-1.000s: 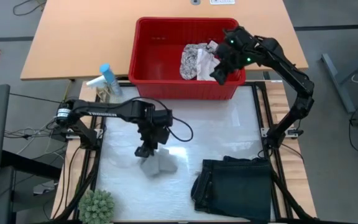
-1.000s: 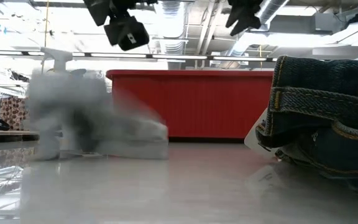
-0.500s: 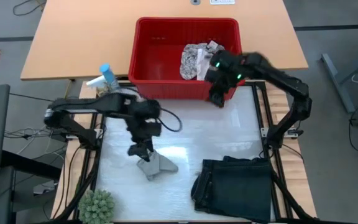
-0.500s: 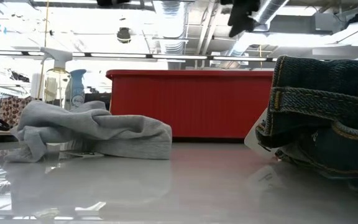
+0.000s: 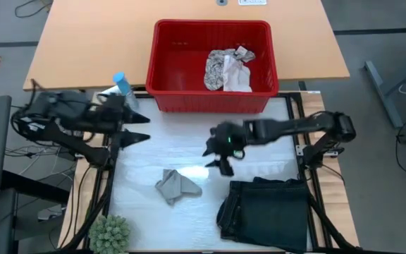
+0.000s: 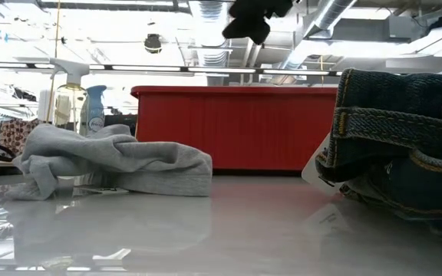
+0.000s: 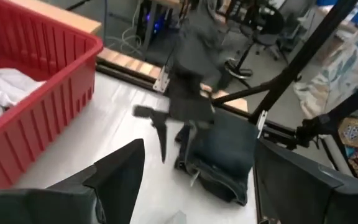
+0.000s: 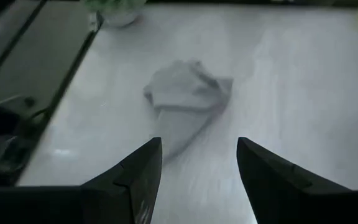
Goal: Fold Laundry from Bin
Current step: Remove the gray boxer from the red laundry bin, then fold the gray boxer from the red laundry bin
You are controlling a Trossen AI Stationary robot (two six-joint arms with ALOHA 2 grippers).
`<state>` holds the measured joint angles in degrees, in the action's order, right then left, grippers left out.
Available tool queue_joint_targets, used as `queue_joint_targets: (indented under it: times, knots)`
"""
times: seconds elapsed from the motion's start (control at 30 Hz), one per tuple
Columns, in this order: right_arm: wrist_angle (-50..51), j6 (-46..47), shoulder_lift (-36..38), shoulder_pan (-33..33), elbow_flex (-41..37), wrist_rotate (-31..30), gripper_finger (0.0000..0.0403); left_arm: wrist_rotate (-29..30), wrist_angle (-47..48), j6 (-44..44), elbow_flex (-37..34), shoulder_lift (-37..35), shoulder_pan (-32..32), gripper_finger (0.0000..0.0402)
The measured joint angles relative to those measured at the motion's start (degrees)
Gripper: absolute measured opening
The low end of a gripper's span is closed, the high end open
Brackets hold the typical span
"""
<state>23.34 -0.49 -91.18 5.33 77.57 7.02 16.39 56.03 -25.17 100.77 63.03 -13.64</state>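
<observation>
From my seat, the bin (image 5: 212,65) sits at the far edge of the table (image 5: 259,180), roughly centred. Inside it, toward its right half, there's the patterned cloth (image 5: 220,69) with a plain cloth (image 5: 240,76) touching it on the right. A spray bottle (image 5: 122,90) stands just off the bin's left near corner. The small grey cloth (image 5: 177,185) lies crumpled on the table left of centre, near the front. The folded dark garment (image 5: 265,214) is at the front right, well apart from it. A potted plant (image 5: 109,233) sits at the front left corner. My left gripper (image 5: 134,128) is over the left edge, near the bottle, and the right gripper (image 5: 217,158) hangs mid-table, between the grey cloth and the garment.
</observation>
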Motion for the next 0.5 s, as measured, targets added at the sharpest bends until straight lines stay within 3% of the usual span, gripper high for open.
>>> queue_joint_targets:
  times: [0.17, 0.27, 0.5]
  knots:
    - [-9.06, 5.52, -2.97, 7.71, -2.88, -16.07, 0.0232, 0.47, 0.0, 2.27, 0.0, -1.96, -1.02, 0.0288]
    - [-13.02, 9.77, -6.95, 10.27, -1.79, -18.84, 0.0232, -1.79, 0.4, 3.15, -0.07, -2.25, -1.23, 0.0288]
    - [-12.04, 18.34, -19.12, 14.24, 3.18, -22.0, 0.0232, -9.44, 0.37, 4.42, -0.07, -2.25, -1.23, 0.0288]
